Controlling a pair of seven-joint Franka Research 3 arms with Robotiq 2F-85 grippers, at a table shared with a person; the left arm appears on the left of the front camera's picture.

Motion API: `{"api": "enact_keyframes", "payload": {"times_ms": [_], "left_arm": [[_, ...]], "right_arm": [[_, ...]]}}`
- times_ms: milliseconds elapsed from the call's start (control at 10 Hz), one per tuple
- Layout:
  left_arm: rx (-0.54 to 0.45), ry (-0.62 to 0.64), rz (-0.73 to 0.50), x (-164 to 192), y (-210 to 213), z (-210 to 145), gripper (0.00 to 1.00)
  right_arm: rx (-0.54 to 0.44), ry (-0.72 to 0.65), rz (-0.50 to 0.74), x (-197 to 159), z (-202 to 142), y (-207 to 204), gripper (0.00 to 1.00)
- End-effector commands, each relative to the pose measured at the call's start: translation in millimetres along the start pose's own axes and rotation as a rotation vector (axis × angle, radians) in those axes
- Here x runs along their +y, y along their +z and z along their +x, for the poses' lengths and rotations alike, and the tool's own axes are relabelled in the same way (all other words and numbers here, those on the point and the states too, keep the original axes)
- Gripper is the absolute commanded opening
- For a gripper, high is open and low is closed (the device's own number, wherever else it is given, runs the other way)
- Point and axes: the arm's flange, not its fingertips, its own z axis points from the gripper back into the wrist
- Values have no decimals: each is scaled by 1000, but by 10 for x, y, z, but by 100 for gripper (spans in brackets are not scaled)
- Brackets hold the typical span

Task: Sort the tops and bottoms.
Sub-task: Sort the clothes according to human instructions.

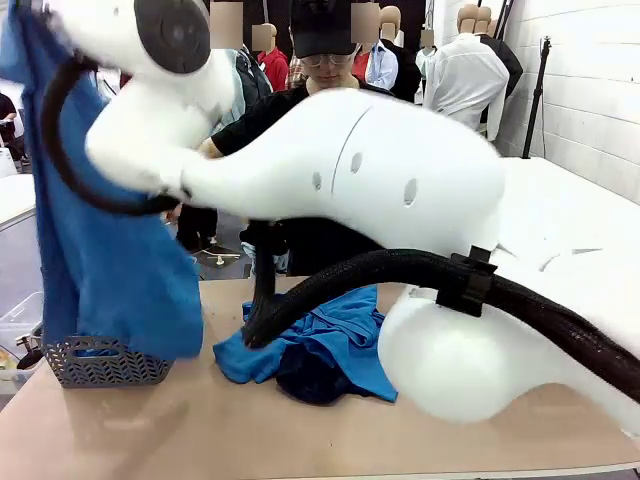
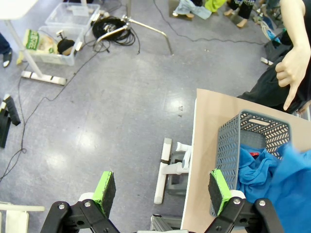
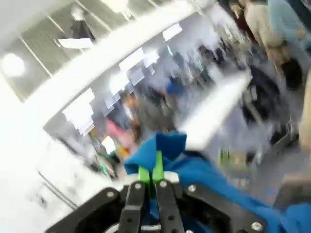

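Note:
A bright blue top (image 1: 110,260) hangs high at the far left, and its lower edge drops in front of a grey basket (image 1: 100,365) at the table's left edge. My right arm reaches across the picture to it. In the blurred right wrist view, my right gripper (image 3: 150,177) is shut on the top's blue cloth (image 3: 165,145). Another blue top (image 1: 340,325) lies crumpled mid-table over the very dark navy bottoms (image 1: 315,375). My left gripper (image 2: 163,191) is open and holds nothing. It hovers over the floor beside the grey basket (image 2: 252,131), which has blue fabric (image 2: 272,170) inside.
A person in black (image 1: 320,60) stands at the table's far side, one hand (image 2: 291,73) hanging near the basket. The table's left edge (image 2: 197,145) runs just beside the basket. On the floor lie a clear bin (image 2: 63,29), cables (image 2: 112,29) and a stand's legs.

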Motion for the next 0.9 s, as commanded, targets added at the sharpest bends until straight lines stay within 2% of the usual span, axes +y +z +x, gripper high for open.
{"api": "enact_keyframes", "payload": {"times_ms": [0,100,800], "left_arm": [[-4,-19,10,21,13,-28,100],[-4,-19,10,21,13,-28,100],[-4,-19,10,21,13,-28,100]], "right_arm": [[293,51,-236,56,723,-1944,0],[0,0,0,0,0,0,0],[0,0,0,0,0,0,0]]}}
